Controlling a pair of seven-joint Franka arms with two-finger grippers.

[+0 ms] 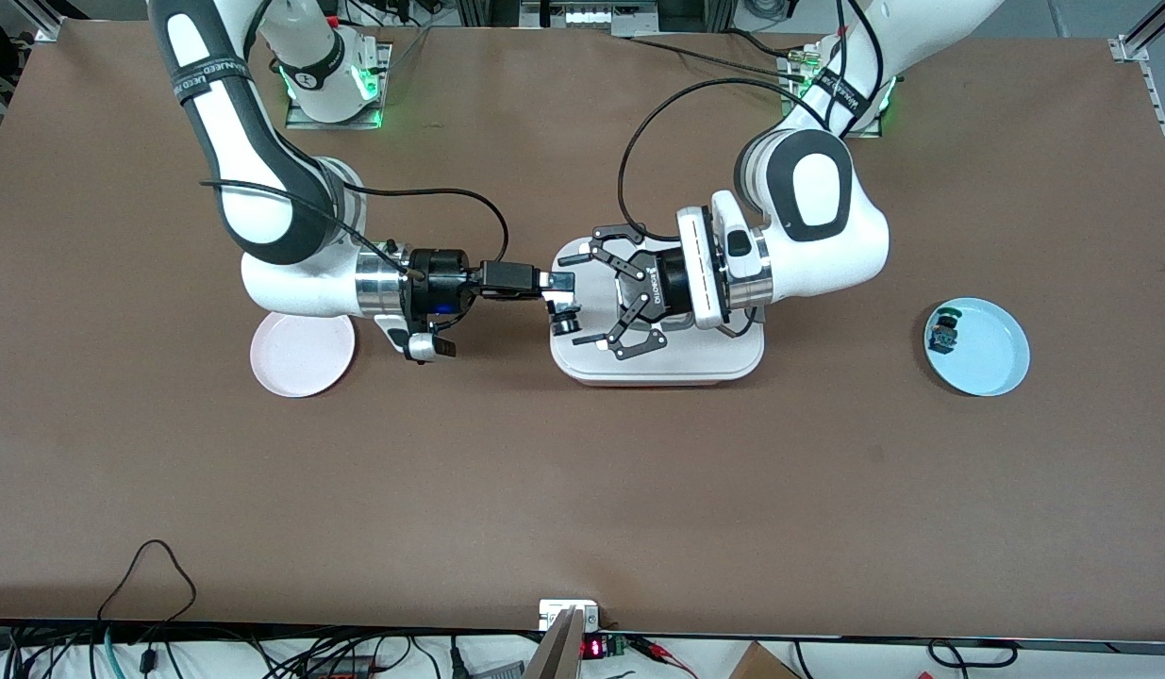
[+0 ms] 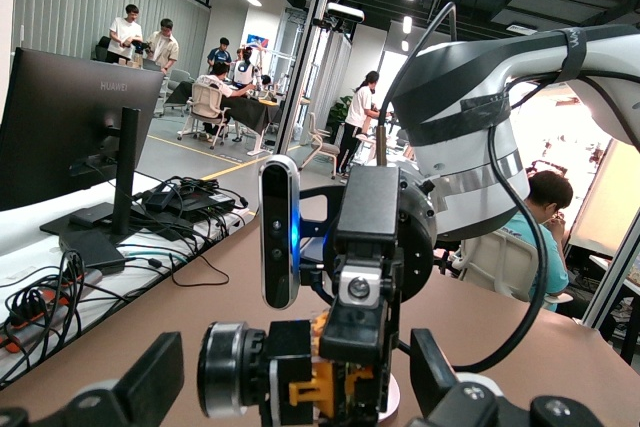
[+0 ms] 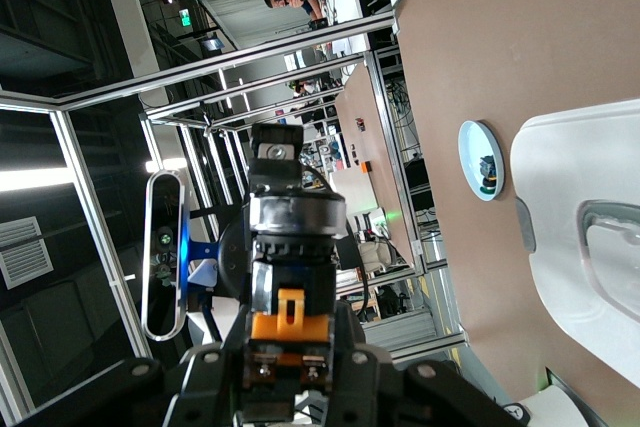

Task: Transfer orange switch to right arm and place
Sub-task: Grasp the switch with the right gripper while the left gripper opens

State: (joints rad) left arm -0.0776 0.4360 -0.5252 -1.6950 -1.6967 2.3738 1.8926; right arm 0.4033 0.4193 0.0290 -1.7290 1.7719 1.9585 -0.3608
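Observation:
The orange switch (image 1: 565, 316), a small black push-button part with an orange band, hangs over the edge of the white tray (image 1: 657, 366). My right gripper (image 1: 561, 294) is shut on it, slim black fingers clamped on its body. In the right wrist view the orange switch (image 3: 290, 319) sits between those fingers. My left gripper (image 1: 582, 299) faces it with its linkage fingers spread wide, one on each side of the part and not touching it. In the left wrist view the orange switch (image 2: 300, 379) shows between the open left fingertips (image 2: 140, 387), held by the right gripper (image 2: 362, 337).
A pink plate (image 1: 299, 356) lies under the right arm's wrist. A light blue plate (image 1: 992, 354) at the left arm's end of the table holds a small black part with a green top (image 1: 943, 330). Brown tabletop stretches toward the front camera.

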